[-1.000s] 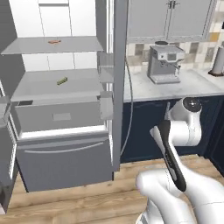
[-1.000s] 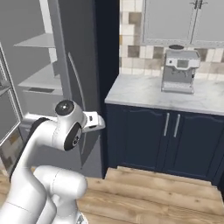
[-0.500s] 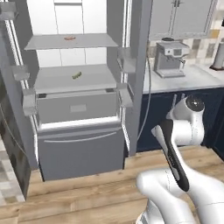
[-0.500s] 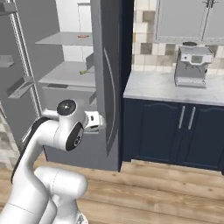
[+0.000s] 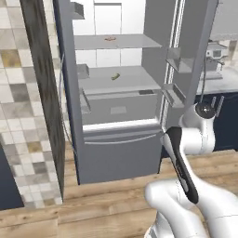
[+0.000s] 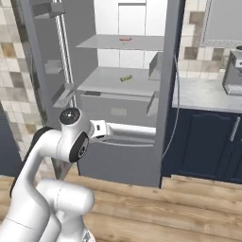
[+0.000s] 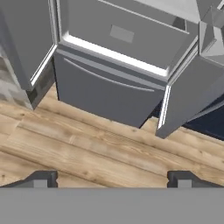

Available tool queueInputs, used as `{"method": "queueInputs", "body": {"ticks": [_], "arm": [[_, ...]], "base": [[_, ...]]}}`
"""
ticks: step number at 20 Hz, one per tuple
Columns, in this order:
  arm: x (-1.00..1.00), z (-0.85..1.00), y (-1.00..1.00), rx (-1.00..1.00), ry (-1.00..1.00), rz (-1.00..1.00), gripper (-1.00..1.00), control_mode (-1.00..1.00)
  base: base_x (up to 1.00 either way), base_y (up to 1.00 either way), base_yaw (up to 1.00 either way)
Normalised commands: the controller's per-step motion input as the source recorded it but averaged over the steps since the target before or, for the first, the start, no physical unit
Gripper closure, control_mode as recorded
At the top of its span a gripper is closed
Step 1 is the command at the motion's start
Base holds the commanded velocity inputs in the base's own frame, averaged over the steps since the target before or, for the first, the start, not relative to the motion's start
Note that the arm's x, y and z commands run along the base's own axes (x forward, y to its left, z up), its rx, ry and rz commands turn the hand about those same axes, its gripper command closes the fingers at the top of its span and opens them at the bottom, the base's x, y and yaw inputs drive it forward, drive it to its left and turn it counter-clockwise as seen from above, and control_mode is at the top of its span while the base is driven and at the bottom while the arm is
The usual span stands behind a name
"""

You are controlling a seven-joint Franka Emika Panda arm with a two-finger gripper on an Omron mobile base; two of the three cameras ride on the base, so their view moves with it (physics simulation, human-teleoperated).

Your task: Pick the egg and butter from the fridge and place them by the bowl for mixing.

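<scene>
While the gripper hangs low over the wood floor in front of the fridge, its jaws stand wide apart and hold nothing. The arm is folded back near the base, well short of the fridge shelves.

The main risk, as I judge it, lies in the reach ahead. The open fridge doors flank the opening on both sides, and their door racks jut inward, so a wide swing of the arm could clip one. The butter lies loose on the middle shelf, above the fridge drawers; it is a small stick, and a careless approach could nudge it toward the white back wall of the fridge instead of catching it. A brownish thing rests on the shelf above it, too small to identify.

Compared with half a second ago, the fridge sits more central in both base views; the whole scene has shifted, so the base has driven, not the things. The jaws are as wide as before.
</scene>
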Motion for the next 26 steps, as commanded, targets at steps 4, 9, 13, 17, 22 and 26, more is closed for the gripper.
{"method": "queueInputs", "body": {"ticks": [4,9,13,17,22,26], "arm": [[0.00,0.00,0.00,0.00,0.00,0.00,-1.00,1.00],[0.00,0.00,0.00,0.00,0.00,0.00,-1.00,1.00],[0.00,0.00,0.00,0.00,0.00,0.00,-1.00,1.00],[0.00,0.00,0.00,0.00,0.00,0.00,-1.00,1.00],[0.00,0.00,0.00,0.00,0.00,0.00,-1.00,1.00],[0.00,0.00,0.00,0.00,0.00,0.00,-1.00,1.00]], "base": [[0.58,0.00,0.00],[1.00,0.18,-0.03],[1.00,0.49,-0.01],[1.00,0.34,0.00],[0.86,0.00,0.01],[0.93,0.00,0.00]]}}
